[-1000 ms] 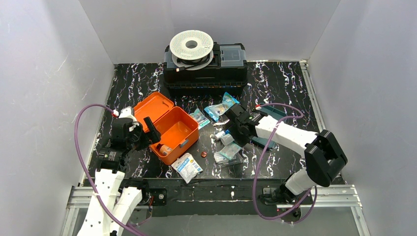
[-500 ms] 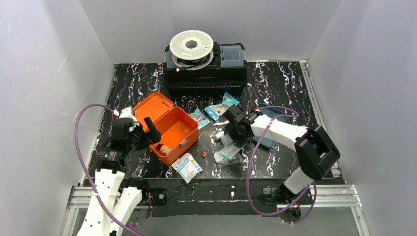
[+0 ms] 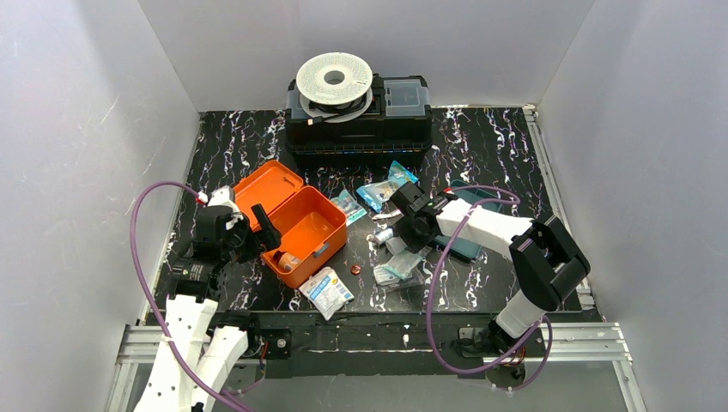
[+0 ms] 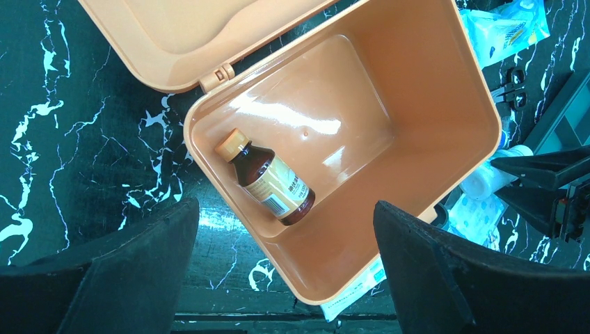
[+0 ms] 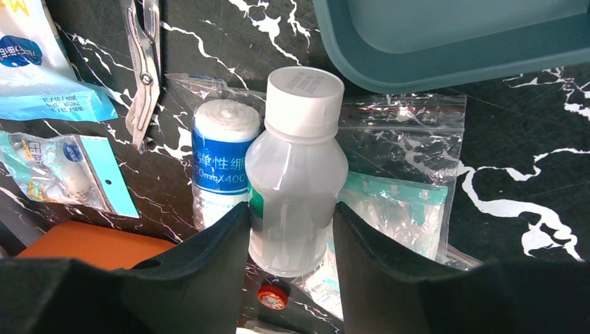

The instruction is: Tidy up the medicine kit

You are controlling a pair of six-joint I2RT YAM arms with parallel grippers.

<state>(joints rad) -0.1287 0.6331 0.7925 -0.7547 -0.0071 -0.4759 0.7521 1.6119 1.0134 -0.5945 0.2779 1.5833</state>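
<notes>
The medicine kit is an orange box lying open at the left with its lid flat behind it. A brown bottle lies on the box floor. My left gripper hangs open above the box's near corner, holding nothing. My right gripper has both fingers pressed against the sides of a white capped bottle, which lies on the table among the loose items right of the box. A blue-labelled bandage roll lies against that bottle. The teal tray sits just beyond.
Metal scissors, bagged packets and a small red disc lie around the bottle. A white sachet lies by the box's front corner. A black toolbox bearing a filament spool stands at the back.
My right arm has reached a little left toward the white bottle and its fingers have closed in onto it. The left arm has not moved.
</notes>
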